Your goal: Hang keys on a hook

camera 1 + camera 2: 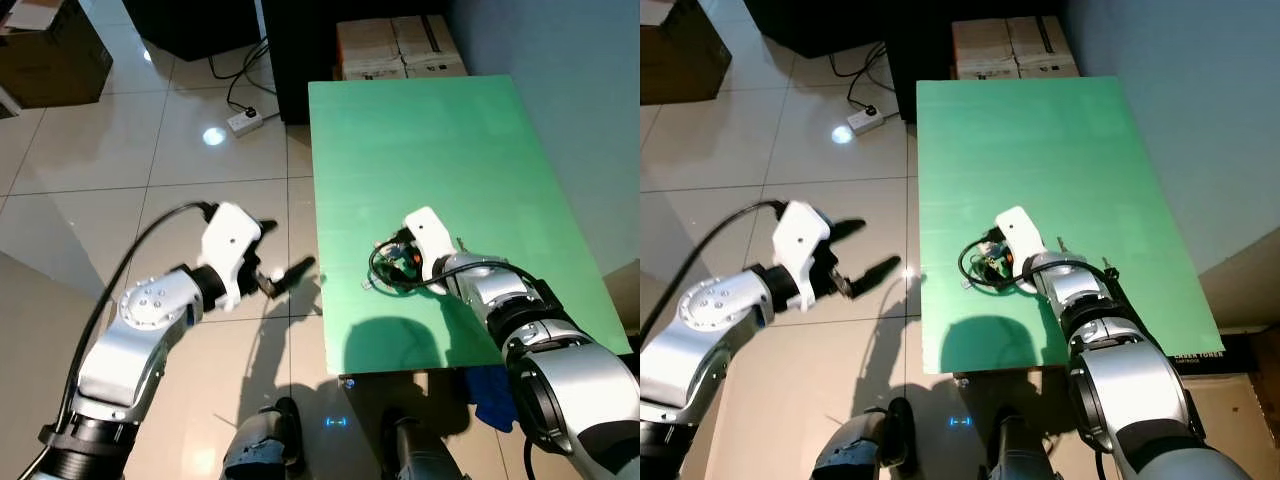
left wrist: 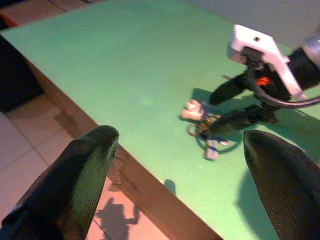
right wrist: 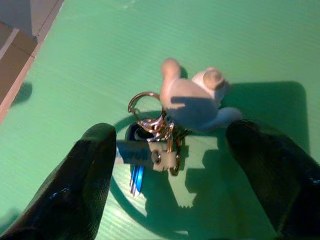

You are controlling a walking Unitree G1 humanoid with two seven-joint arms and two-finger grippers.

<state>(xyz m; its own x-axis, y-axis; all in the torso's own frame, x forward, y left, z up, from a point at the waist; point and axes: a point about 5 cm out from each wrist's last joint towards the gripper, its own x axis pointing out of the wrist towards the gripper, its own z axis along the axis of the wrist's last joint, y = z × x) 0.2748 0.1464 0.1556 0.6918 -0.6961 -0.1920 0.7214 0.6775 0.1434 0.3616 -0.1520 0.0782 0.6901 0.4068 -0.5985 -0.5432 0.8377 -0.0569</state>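
Keys (image 3: 155, 142) lie on the green tabletop (image 1: 440, 150) near its left edge, between the spread fingers of the right gripper (image 3: 170, 180). Left gripper (image 1: 278, 270), fingers apart, hovers over floor (image 1: 120, 160) beside that edge.

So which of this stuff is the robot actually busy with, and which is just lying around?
Part of the job:
- bunch of keys with a pale figurine charm, lying on the green table
- right gripper, open, fingers either side of the keys
- left gripper, open, out over the floor

Just lying about:
- cardboard boxes
- white power strip
- blue cloth
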